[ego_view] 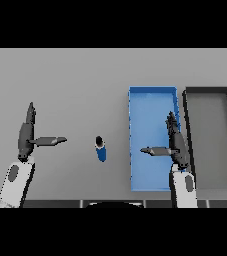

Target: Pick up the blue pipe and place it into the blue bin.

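The blue pipe [101, 149] stands on end on the grey table, its dark ring-shaped end facing up, a little left of the blue bin [147, 102]. My right hand [176, 145] is open over the blue bin, fingers straight and thumb pointing left towards the pipe. It does not touch the pipe; bin floor and table show between them. My left hand [26, 136] is open at the left of the table, fingers straight, thumb pointing right, well apart from the pipe.
A dark grey bin [208, 92] stands right beside the blue bin on its right. The grey table [65, 85] stretches behind and around the pipe.
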{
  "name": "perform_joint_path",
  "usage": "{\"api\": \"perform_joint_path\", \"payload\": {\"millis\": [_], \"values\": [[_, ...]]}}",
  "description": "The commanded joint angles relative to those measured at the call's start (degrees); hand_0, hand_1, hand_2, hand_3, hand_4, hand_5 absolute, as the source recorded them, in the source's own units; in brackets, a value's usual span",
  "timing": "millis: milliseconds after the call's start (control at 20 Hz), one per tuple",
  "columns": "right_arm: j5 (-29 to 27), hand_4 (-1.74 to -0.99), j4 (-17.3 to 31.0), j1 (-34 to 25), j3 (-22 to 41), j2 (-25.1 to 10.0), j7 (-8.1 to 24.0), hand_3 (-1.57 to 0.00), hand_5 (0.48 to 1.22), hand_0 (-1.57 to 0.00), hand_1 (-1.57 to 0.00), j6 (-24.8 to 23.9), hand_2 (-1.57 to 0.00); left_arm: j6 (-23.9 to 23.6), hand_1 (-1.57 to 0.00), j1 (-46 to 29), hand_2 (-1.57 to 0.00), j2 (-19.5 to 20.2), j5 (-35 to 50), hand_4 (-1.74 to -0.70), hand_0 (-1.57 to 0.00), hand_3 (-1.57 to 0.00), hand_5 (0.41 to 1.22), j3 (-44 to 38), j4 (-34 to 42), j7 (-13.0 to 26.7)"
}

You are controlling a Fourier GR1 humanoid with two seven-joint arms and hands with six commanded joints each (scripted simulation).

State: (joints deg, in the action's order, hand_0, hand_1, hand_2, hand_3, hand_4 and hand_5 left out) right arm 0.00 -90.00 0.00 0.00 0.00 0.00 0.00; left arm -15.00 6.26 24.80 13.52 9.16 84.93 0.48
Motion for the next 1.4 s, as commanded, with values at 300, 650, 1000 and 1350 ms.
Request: {"api": "perform_joint_path", "payload": {"millis": [300, 650, 1000, 1350], "values": [[2.6, -1.225, -3.9, 4.1, 2.8, -2.7, -4.2, 0.0, 0.617, 0.0, 0.0, 2.4, 0.0, 7.3, 0.0, -2.6, 0.0, 4.4, -0.1, -1.07, 0.0, 0.0, 0.591, 2.8, 3.0, -3.5], [9.5, -1.196, -9.3, 7.9, 6.7, -6.8, -2.9, 0.0, 0.609, 0.0, 0.0, 3.0, 0.0, 19.6, 0.0, -3.1, 0.0, 12.3, 2.1, -1.08, 0.0, 0.0, 0.6, 4.3, 4.1, -5.7], [10.0, -1.201, -8.5, 8.0, 7.0, -7.1, -4.2, 0.0, 0.609, 0.0, 0.0, 3.3, 0.0, 27.9, 0.0, -5.8, 0.0, 13.2, 2.5, -1.11, 0.0, 0.0, 0.534, 10.0, 9.4, -7.0], [10.9, -1.221, -10.4, 9.6, 8.4, -6.2, -4.0, 0.0, 0.618, 0.0, 0.0, 3.2, 0.0, 27.3, 0.0, -6.6, 0.0, 8.7, -4.1, -1.18, 0.0, 0.0, 0.469, 17.7, 13.4, -5.8]]}}
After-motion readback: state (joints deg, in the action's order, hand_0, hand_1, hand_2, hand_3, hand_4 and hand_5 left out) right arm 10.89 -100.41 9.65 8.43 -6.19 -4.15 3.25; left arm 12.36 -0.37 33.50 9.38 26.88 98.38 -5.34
